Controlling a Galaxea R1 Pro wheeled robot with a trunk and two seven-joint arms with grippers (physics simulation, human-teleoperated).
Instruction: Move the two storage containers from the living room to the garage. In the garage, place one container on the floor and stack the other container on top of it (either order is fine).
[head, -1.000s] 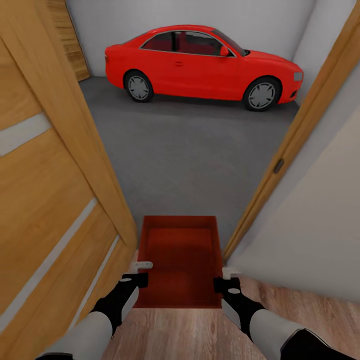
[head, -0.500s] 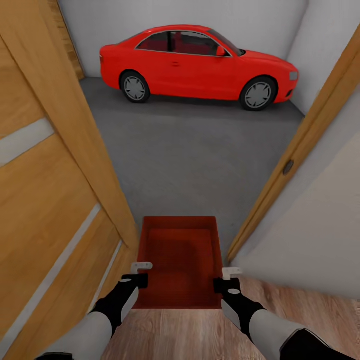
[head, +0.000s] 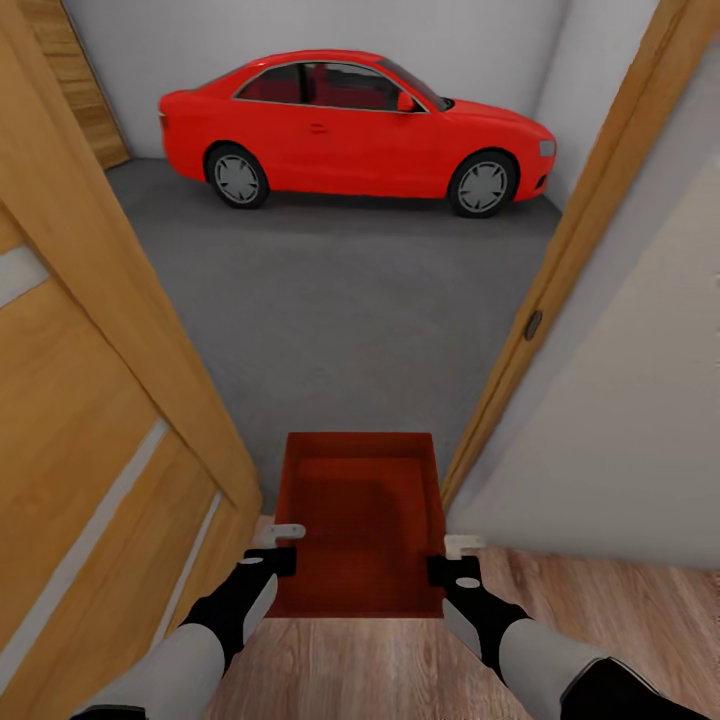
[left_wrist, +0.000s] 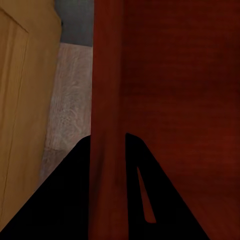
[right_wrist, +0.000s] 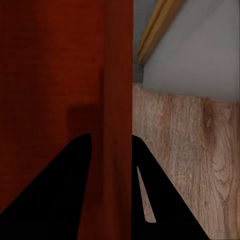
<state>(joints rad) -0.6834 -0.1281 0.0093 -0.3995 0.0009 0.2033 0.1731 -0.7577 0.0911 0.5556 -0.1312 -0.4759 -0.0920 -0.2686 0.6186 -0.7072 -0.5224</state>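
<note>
Storage container (head: 360, 520): side walls partly screened by both grippers in the head view; whether a second bin is nested inside it cannot be told. Left gripper (left_wrist: 107, 150): fingers show as black silhouettes, detail lost, cut by the picture's edge. Right gripper (right_wrist: 111, 150): likewise black and cut off. Open wooden door (head: 90, 420): cropped at the head view's left and top edges. Door frame (head: 560, 250): top cut off. Red car (head: 350, 130): interior too dark to make out. Small dark fitting on the frame (head: 533, 324): too small to identify.
</note>
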